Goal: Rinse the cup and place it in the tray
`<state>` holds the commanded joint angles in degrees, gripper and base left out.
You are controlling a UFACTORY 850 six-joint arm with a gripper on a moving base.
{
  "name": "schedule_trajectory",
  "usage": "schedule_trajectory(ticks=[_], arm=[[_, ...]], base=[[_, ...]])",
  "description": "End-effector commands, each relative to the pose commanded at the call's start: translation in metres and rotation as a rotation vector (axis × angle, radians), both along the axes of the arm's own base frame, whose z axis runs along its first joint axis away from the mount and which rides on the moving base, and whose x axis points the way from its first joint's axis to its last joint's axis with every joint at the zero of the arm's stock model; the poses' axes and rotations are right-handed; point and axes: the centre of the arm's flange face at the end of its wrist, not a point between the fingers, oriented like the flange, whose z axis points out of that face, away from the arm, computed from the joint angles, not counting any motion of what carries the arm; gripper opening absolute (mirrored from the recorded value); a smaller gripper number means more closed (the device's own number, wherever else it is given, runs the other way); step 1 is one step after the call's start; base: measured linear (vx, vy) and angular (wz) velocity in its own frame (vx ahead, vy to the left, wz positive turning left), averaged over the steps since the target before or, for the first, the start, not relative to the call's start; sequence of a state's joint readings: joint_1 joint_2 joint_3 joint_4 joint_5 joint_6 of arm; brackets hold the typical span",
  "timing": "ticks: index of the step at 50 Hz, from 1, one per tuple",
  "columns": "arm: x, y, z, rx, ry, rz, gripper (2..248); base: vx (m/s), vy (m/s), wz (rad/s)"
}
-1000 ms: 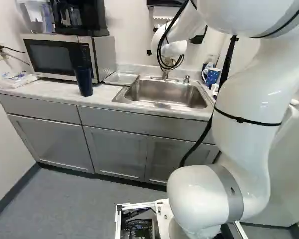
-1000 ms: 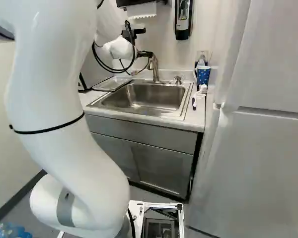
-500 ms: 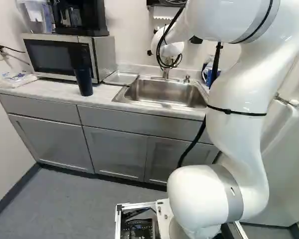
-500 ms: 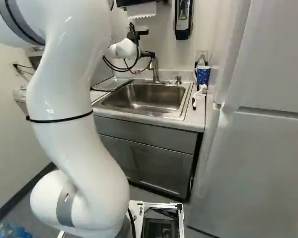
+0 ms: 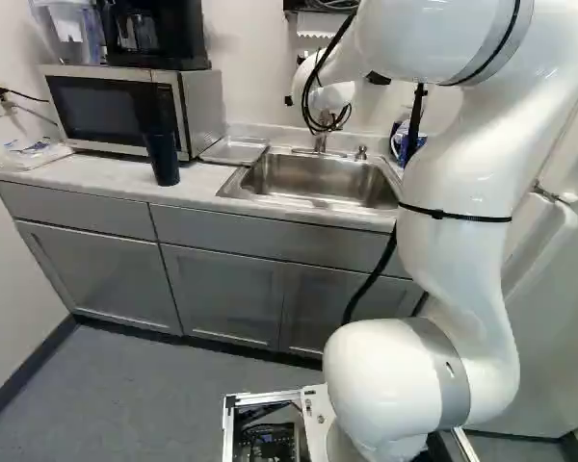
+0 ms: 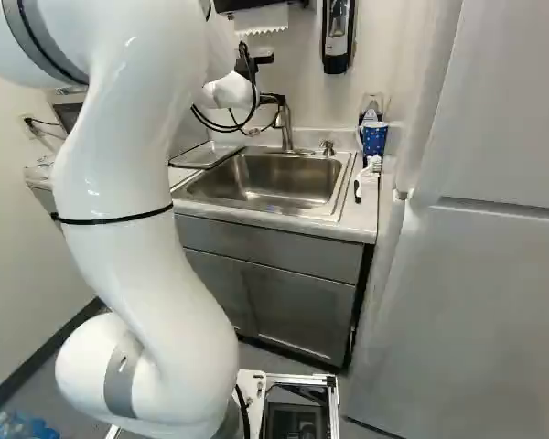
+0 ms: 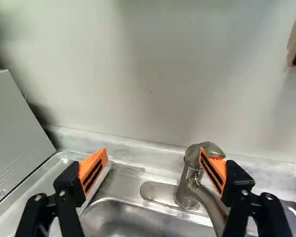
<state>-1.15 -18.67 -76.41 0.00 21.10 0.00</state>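
The pincer (image 6: 267, 116) stands wide open near the faucet (image 6: 286, 128). On the worktop (image 5: 87, 171), the dark cup (image 5: 162, 157) stands upright; the tray (image 5: 233, 151) lies beside the sink (image 5: 318, 178).

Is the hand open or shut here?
Open: the hand's orange pads stand wide apart in the wrist view, gripping nothing. One overlaps the faucet; whether it touches, I cannot tell.

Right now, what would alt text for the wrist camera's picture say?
A robot's open black-and-orange gripper, holding nothing, hangs near the back of a metal sink. In this view one fingertip overlaps the faucet; beyond the other finger lies a shallow metal tray.
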Motion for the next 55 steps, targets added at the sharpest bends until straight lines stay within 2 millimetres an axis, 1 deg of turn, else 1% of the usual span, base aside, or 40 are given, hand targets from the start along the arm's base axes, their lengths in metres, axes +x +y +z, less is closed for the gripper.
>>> schedule_trajectory(ticks=[55], arm=[[0.0012,0.0000,0.0079,-0.002,-0.088,0.000,247]], base=[[0.000,0.000,0.000]])
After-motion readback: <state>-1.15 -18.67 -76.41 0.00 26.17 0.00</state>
